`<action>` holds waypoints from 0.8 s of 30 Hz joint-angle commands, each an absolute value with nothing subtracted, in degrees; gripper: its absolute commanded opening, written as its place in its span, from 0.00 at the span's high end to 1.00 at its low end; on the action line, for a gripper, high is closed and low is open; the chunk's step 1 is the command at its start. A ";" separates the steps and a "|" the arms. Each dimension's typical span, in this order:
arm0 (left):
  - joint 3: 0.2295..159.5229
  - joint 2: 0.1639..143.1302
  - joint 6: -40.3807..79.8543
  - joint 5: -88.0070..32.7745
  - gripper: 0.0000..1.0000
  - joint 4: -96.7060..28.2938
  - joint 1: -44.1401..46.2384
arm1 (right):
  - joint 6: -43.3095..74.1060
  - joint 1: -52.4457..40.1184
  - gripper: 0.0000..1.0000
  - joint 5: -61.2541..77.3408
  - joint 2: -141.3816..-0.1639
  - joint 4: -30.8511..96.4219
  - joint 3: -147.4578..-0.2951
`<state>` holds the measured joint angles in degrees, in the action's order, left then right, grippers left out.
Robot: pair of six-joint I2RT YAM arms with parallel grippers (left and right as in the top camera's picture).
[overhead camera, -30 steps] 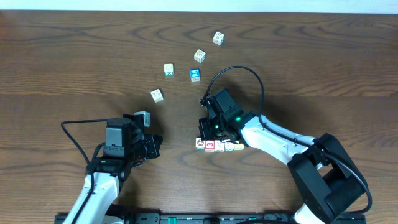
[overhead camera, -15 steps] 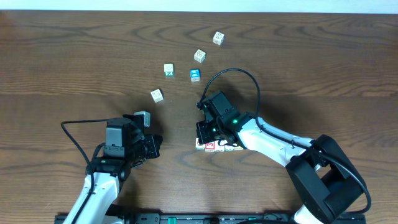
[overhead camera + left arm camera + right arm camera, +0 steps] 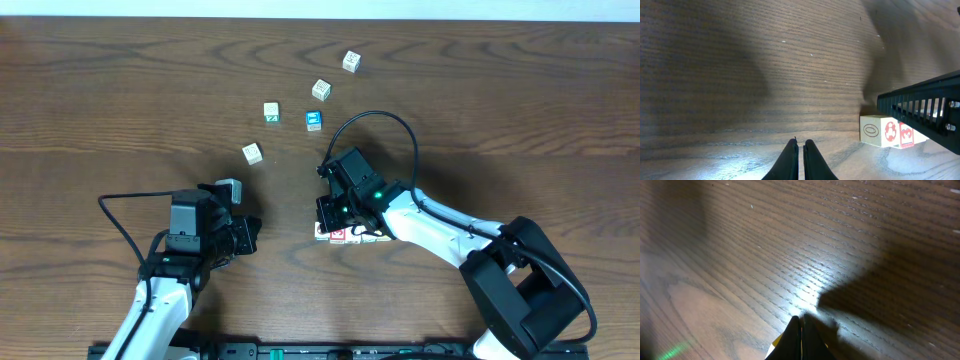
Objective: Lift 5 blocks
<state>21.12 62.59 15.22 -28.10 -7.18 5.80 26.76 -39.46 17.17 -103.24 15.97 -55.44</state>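
R jaws shut, at block row (image 3: 340, 236) — L jaws shut, well apart.

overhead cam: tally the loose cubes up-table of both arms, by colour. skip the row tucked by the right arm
Pale cubes: 4
Blue cube: 1
Total: 5

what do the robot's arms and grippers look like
The left arm and right arm have white links, black joints and heads, each with a looping black cable. The right head shows a green light. The left gripper and right gripper have thin dark fingers.
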 commanded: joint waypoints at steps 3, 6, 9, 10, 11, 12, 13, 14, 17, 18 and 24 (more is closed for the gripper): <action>21.28 62.70 15.35 -27.35 0.93 -7.20 5.93 | 27.42 -39.77 0.99 17.43 -103.74 16.16 -56.25; 21.28 62.70 15.35 -27.35 0.93 -7.20 5.93 | 27.42 -39.81 0.99 17.41 -103.74 16.53 -56.25; 21.28 62.70 15.35 -27.35 0.93 -7.20 5.93 | 27.42 -39.81 0.99 17.41 -103.74 16.71 -56.25; 21.28 62.70 15.35 -27.35 0.93 -7.20 5.93 | 27.42 -39.81 0.99 17.41 -103.74 16.71 -56.25; 21.28 62.70 15.35 -27.35 0.93 -7.20 5.93 | 27.42 -39.81 0.99 17.41 -103.74 16.71 -56.25; 21.28 62.70 15.35 -27.35 0.93 -7.20 5.93 | 27.42 -39.81 0.99 17.41 -103.74 16.71 -56.25; 21.28 62.70 15.35 -27.35 0.93 -7.20 5.93 | 27.42 -39.81 0.99 17.41 -103.74 16.71 -56.25; 21.28 62.70 15.35 -27.35 0.93 -7.20 5.93 | 27.42 -39.81 0.99 17.41 -103.74 16.71 -56.25; 21.28 62.70 15.35 -27.35 0.93 -7.20 5.93 | 27.42 -39.81 0.99 17.43 -103.74 16.73 -56.25; 21.28 62.70 15.35 -27.35 0.93 -7.20 5.93 | 27.42 -39.81 0.99 17.43 -103.74 16.73 -56.25; 21.28 62.70 15.35 -27.35 0.93 -7.20 5.93 | 27.42 -39.81 0.99 17.41 -103.74 17.19 -56.25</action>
